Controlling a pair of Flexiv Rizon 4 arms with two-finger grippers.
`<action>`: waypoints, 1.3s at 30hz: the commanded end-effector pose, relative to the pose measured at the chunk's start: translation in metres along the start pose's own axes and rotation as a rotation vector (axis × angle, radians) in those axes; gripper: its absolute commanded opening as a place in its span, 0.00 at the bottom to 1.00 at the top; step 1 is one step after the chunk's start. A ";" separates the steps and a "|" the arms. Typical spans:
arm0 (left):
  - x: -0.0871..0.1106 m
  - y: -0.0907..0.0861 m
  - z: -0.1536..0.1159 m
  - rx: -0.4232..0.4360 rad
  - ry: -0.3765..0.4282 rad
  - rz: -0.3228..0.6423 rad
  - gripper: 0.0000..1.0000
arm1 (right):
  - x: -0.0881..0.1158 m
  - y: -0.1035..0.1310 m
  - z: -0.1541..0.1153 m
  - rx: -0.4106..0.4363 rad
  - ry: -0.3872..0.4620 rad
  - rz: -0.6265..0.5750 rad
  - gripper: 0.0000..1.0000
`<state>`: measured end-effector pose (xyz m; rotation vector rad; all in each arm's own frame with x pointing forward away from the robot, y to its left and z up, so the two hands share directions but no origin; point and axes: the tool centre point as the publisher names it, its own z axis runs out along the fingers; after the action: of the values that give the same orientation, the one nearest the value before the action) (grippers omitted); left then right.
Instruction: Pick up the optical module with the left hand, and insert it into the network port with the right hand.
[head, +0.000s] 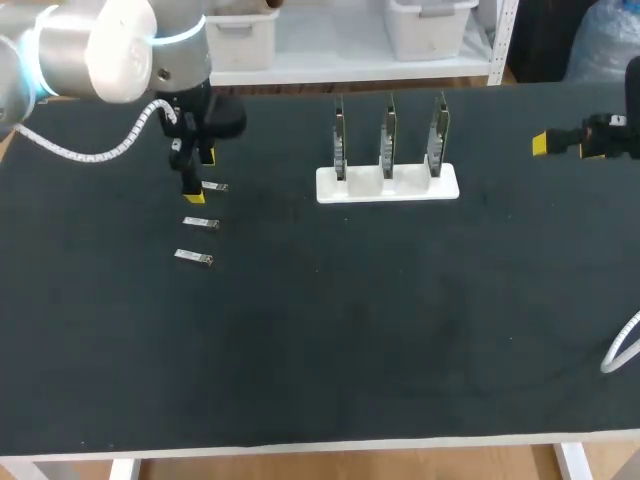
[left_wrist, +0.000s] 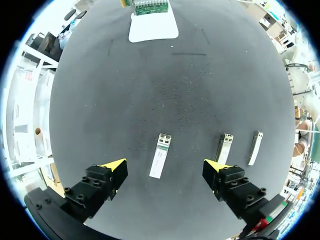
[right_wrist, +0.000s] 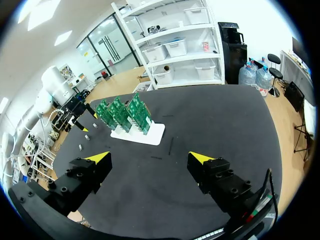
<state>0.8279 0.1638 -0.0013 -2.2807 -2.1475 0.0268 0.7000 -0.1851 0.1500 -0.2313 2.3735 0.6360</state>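
Note:
Three small silver optical modules lie in a row on the black table's left part: (head: 215, 186), (head: 201, 223), (head: 194, 258). My left gripper (head: 200, 177) hangs open just above the farthest one. In the left wrist view that module (left_wrist: 160, 155) lies between the spread yellow tips of the left gripper (left_wrist: 165, 167), untouched, with the other two (left_wrist: 224, 146), (left_wrist: 255, 148) off to one side. A white stand (head: 388, 183) with three upright green port boards sits mid-table. My right gripper (head: 570, 143) is open and empty at the far right, well away from the stand (right_wrist: 139, 133).
A white cable loop (head: 620, 350) comes in at the table's right edge. The black mat (head: 330, 330) stretches wide in front of the stand. The left arm's coiled cable (head: 100, 150) hangs over the back left corner.

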 end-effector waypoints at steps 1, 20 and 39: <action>0.003 0.004 0.004 0.014 -0.007 -0.005 1.00 | 0.000 0.000 0.000 0.000 0.000 0.000 1.00; -0.002 -0.001 0.015 0.012 0.026 0.052 1.00 | 0.000 0.000 0.000 0.000 0.000 0.000 1.00; 0.002 0.004 0.017 0.010 0.037 0.053 1.00 | 0.000 0.000 0.000 0.000 0.000 0.000 1.00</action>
<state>0.8288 0.1661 -0.0181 -2.3141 -2.0713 -0.0052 0.7000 -0.1850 0.1500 -0.2313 2.3735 0.6360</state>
